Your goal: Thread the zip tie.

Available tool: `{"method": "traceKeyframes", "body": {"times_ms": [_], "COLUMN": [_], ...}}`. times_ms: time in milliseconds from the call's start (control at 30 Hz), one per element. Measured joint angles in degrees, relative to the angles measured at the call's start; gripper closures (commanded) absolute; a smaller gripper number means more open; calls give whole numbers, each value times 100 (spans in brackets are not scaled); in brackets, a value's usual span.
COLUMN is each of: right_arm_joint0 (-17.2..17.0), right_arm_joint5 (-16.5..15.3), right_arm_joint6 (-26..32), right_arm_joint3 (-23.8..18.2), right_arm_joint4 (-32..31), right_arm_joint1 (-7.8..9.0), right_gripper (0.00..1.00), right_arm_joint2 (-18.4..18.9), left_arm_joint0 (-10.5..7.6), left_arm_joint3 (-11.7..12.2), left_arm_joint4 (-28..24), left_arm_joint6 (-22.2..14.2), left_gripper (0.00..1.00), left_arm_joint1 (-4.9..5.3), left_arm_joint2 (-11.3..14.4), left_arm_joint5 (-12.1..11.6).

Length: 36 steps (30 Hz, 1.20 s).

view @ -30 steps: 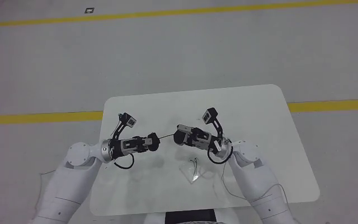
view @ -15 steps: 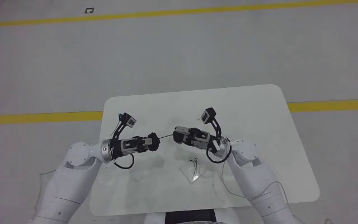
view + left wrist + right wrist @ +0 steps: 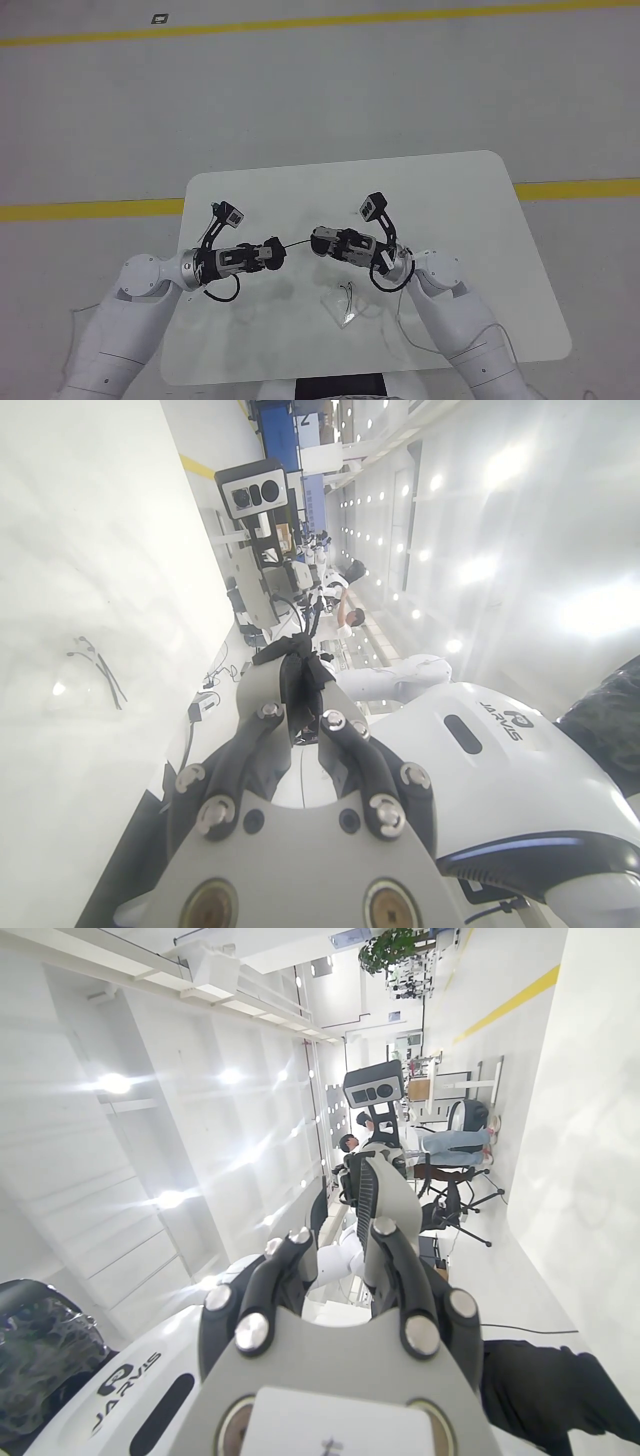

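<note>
Above the middle of the white table [image 3: 470, 200], a thin black zip tie [image 3: 296, 243] spans the short gap between my two grippers. My left gripper [image 3: 276, 251] is shut on its near-left end. In the left wrist view the black-taped fingertips [image 3: 287, 650] are pressed together at the gripper [image 3: 298, 650]. My right gripper [image 3: 317, 239] faces it from the right, closing on the tie's other end. The right wrist view has the gripper [image 3: 357, 1165] with its ribbed pad [image 3: 367, 1193] not yet closed. The tie itself is too thin to make out in either wrist view.
A clear bag with several spare black zip ties [image 3: 346, 300] lies flat on the table near the front edge, below the grippers; it is also the zip-tie bag [image 3: 97, 670] in the left wrist view. The table's far half is bare.
The right gripper crept a little to the left toward the left gripper, then eased back slightly. The left arm held still with the tie.
</note>
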Motion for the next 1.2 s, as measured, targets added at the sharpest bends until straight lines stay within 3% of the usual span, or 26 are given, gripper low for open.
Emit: {"method": "traceKeyframes", "body": {"times_ms": [333,467,833,867,900,933,1200], "right_arm_joint0": [-9,2,21,20,19,18,-24], "right_arm_joint5": [-163,-180,-246,-253,-257,-262,-227], "right_arm_joint6": [129,125,37,24,14,3,-256], "right_arm_joint3": [-11,-4,-21,-28,-35,-44,-85], "right_arm_joint4": [76,100,111,113,114,116,177], "right_arm_joint1": [77,104,173,181,187,193,241], "right_gripper": [91,100,100,100,100,100,100], "right_arm_joint2": [-73,-100,-167,-173,-176,-179,-159], "left_arm_joint0": [0,0,0,0,0,0,0], "left_arm_joint3": [0,0,0,0,0,0,0], "left_arm_joint4": [0,0,0,0,0,0,0], "left_arm_joint6": [0,0,0,0,0,0,0], "left_gripper": [100,100,100,80,51,0,0], "left_arm_joint1": [0,0,0,0,0,0,0], "left_arm_joint2": [0,0,0,0,0,0,0], "left_arm_joint5": [0,0,0,0,0,0,0]}}
